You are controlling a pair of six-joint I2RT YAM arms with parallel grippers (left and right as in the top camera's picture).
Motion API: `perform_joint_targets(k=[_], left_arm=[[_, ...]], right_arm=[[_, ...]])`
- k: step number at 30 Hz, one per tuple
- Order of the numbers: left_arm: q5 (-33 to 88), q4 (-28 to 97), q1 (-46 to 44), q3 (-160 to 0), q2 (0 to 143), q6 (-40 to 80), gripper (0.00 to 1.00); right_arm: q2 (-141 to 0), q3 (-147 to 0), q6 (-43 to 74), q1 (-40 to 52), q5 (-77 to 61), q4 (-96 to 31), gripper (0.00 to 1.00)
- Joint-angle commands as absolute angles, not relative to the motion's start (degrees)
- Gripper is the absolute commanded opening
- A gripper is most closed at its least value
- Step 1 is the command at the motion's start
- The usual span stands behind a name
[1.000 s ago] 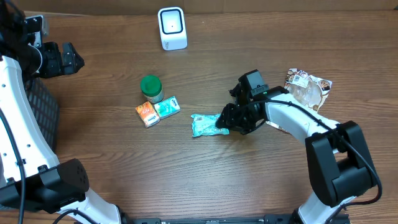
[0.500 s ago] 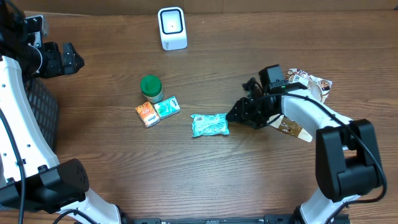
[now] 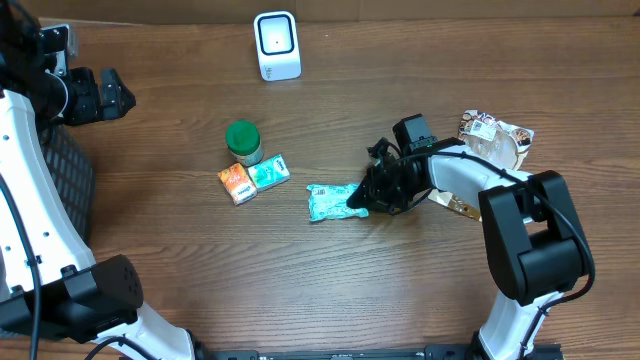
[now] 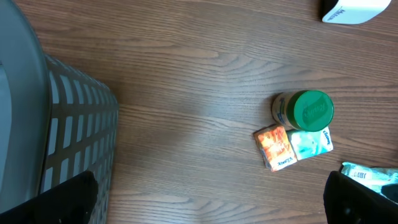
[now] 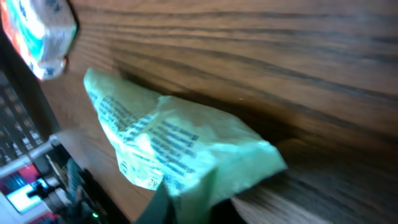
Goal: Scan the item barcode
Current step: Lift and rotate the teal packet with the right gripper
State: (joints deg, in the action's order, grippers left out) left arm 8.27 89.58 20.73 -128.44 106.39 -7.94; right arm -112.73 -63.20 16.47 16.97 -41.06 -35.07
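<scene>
Here, the right fingers (image 3: 367, 196) are pinched shut on the nearest edge of the green packet (image 3: 333, 201), which lies flat on the tabletop (image 3: 300, 280) just ahead of them. The scanner (image 3: 277, 45) stands well apart, past the packet and off to one side. A clean scan likely means lifting without tearing that thin edge, then turning the barcode toward the scanner's face. The left fingers (image 3: 112, 95), far off, gape wide and empty.

- The surface (image 3: 300, 290) is brown wood with a visible grain and a matt finish.
- The packet (image 3: 335, 200) is thin, crinkled plastic film, printed and faintly glossy.
- The scanner (image 3: 277, 45) is smooth white plastic.
- The jar lid (image 3: 241, 135) is smooth green plastic.
- The basket (image 4: 78, 140) has a matt grey grid wall.
</scene>
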Motion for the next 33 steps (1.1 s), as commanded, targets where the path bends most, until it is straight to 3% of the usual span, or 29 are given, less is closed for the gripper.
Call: perform_joint_targets(k=[1,7,21,33], left_arm=[[8.1,89.5,20.6,-129.6,105.6,-9.0,1.0],[8.1,89.5,20.6,-129.6,105.6,-9.0,1.0],[8.1,89.5,20.6,-129.6,105.6,-9.0,0.99],[8.1,89.5,20.6,-129.6,105.6,-9.0,0.99]], right_arm=[[-112.9,-64.1,16.7,16.6,-41.4,-34.7,0.04],[-110.9,-64.8,15.3,16.6,-44.5,-34.6,0.04],[-90.3,-65.8,13.7,14.4,-52.9,-38.1,0.04],[-82.1,-79.0,13.7,14.4,-52.4,-53.5,0.04]])
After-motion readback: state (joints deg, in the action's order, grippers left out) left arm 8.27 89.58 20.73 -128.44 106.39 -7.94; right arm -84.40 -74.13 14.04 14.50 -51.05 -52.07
